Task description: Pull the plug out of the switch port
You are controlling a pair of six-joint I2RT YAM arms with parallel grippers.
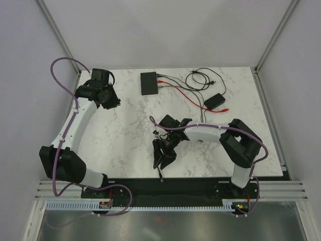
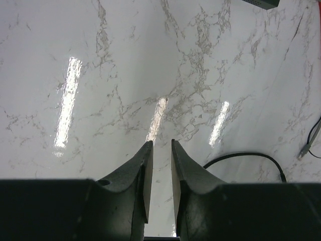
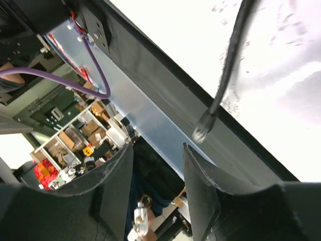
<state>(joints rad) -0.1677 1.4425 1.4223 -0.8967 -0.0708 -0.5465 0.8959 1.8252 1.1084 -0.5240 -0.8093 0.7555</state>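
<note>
The switch (image 1: 149, 83) is a flat black box at the back of the table; one corner shows in the left wrist view (image 2: 261, 2). Red and black cables (image 1: 173, 86) run from its right edge, where a red plug (image 1: 159, 81) sits at a port. My left gripper (image 1: 109, 102) hovers left of the switch, its jaws a narrow gap apart and empty (image 2: 161, 150). My right gripper (image 1: 163, 156) is near the table's front, open and empty (image 3: 158, 150). A loose black cable end (image 3: 203, 131) lies just beyond its fingertips, not held; it also shows in the top view (image 1: 160, 174).
A black power-adapter brick (image 1: 214, 102) with thin cords (image 1: 200, 78) lies at the back right. A black cord loop (image 2: 246, 155) lies near the power adapter. The table's black front edge (image 3: 165, 75) is under my right gripper.
</note>
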